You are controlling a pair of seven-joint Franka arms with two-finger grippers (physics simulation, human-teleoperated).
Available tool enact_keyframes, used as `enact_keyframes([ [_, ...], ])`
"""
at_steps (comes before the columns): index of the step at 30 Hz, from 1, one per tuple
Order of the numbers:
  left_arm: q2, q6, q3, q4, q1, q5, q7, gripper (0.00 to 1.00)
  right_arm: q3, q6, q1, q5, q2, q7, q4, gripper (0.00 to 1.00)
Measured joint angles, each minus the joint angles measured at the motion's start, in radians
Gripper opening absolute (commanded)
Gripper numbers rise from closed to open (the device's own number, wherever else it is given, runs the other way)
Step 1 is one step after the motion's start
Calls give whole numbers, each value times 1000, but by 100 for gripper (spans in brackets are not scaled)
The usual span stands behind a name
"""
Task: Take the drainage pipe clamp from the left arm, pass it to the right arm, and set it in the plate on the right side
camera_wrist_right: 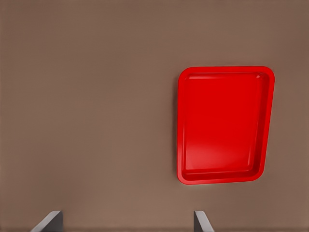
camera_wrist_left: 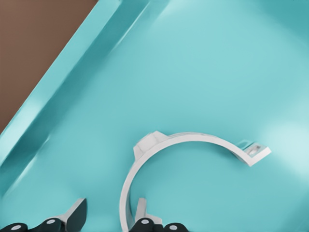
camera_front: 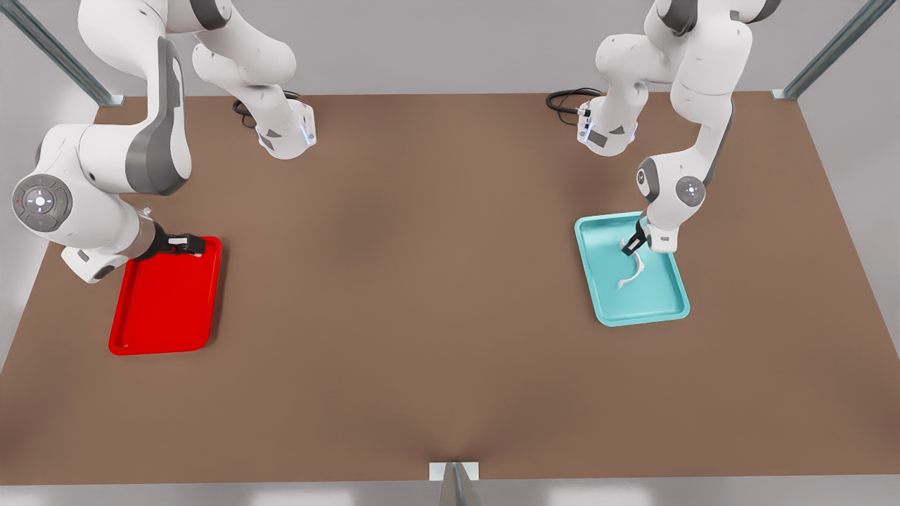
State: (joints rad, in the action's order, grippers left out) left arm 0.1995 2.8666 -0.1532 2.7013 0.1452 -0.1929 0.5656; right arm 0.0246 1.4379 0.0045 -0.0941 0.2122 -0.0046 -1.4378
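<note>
Over teal tray (camera_front: 605, 295), left tool (camera_wrist_left: 107, 212) seemingly straddles clamp (camera_wrist_left: 164, 159).

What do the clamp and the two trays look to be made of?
Drainage pipe clamp: matte white, thin, likely plastic. Teal tray: smooth, soft sheen, plastic-looking. Red plate: glossy, bright highlights, plastic or enamelled; can't tell.

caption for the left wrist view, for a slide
Left gripper open, fingers straddling the white drainage pipe clamp lying in the teal tray.

Brown table (camera_front: 436, 295): red plate (camera_front: 165, 302), teal tray (camera_front: 605, 281) directly on it.
</note>
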Motion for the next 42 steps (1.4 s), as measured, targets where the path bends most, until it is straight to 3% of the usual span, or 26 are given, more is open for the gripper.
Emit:
enact_keyframes([
  [6,-7,0,0,-3,-1,0,4,62,2,0,1,0,2,0,-2,100],
  [8,-6,-1,0,-3,-1,0,5,50,3,-1,1,0,2,0,-2,100],
  [9,-6,-1,0,-3,-1,0,5,49,3,-1,1,0,2,0,-2,100],
  [22,0,-5,0,-2,1,0,9,48,3,-2,0,-5,7,1,-2,100],
  [24,0,-6,0,-3,1,0,10,38,3,-2,0,-6,8,1,-2,100],
  [27,0,-7,0,-7,1,-1,11,35,4,-3,2,-6,8,1,-2,100],
  [31,0,-7,0,-13,-1,-3,12,21,5,-3,2,-7,9,1,-2,100],
  [42,13,-8,0,-27,-1,-4,15,21,5,-2,2,-21,14,1,0,100],
])
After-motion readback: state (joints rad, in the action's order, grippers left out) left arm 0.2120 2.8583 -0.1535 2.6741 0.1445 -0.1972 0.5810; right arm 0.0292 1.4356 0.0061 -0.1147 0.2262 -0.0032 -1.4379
